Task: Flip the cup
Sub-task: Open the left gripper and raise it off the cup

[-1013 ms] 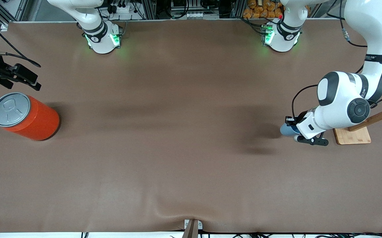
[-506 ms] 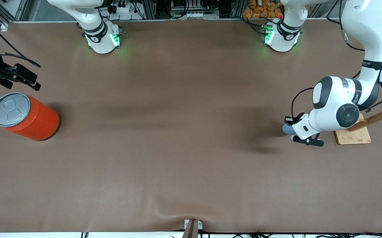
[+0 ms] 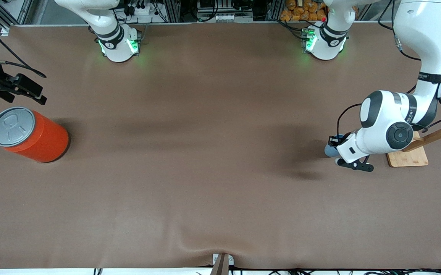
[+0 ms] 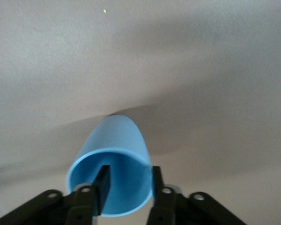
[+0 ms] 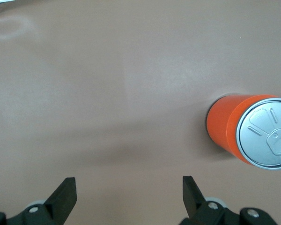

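Left gripper [image 4: 126,187] is letting go of the cup [image 4: 113,161] at its rim wall: one finger [image 4: 102,185] inside the mouth, the other outside, pads opening off the plastic. Mouth faces the wrist; the closed, narrower base points away, down toward the table [image 3: 205,172]. Long axis runs out from the gripper, close to upright.

Front view: left gripper [image 3: 345,156] sits low at the left arm's end of the table, just beside a wooden stand [image 3: 407,156]. Only a sliver of cup [image 3: 330,149] shows past the wrist. Whether the base touches the cloth I cannot tell; its shadow lies close under it.

Judgement: the flip is nearly done. The coming move is the release — the gripper must finish opening, then draw away from the cup. The left arm alone has reach.

Right gripper [image 3: 18,88] waits, fingers spread wide, holding nothing, near the can [image 3: 29,134] at the right arm's end, well apart from the cup.
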### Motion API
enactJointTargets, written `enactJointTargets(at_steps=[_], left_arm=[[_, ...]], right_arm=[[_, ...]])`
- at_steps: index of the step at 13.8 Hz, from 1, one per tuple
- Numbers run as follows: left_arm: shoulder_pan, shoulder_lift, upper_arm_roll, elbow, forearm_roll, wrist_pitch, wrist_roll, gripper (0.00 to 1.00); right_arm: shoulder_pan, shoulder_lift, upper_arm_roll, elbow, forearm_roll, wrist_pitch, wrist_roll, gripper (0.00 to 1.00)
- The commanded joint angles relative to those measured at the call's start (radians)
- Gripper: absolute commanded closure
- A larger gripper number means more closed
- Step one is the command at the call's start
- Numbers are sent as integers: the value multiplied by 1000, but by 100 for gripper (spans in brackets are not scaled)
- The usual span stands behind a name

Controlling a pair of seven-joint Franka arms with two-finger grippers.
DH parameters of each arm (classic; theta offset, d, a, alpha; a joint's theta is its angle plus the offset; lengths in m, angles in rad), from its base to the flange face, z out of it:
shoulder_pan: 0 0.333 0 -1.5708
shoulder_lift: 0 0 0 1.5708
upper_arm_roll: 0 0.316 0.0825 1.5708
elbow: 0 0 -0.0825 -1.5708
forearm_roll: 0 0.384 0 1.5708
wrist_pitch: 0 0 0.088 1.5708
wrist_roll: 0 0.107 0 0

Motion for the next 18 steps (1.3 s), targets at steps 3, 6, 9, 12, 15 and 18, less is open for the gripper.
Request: enactJointTargets(at_steps=[3, 6, 9, 12, 15, 18], left_arm=[[-2, -13, -7, 195, 28, -199, 2, 0], [6, -20, -2, 320, 28, -306, 2, 0], [41, -51, -1, 409, 46, -386, 0, 0], [67, -137, -2, 409, 19, -441, -17, 0], [63, -235, -14, 401, 12, -486, -99, 0], [64, -306, -37, 384, 11, -504, -126, 0]], right_arm=[[-23, 11, 10, 21, 7, -14, -14, 0], [-23, 11, 10, 21, 5, -14, -15, 0], [-15, 9, 10, 21, -9, -14, -38, 0], [-32, 9, 9, 23, -24, -11, -155, 0], [-34, 9, 10, 23, -23, -12, -155, 0], [-38, 9, 9, 23, -24, -14, -157, 0]])
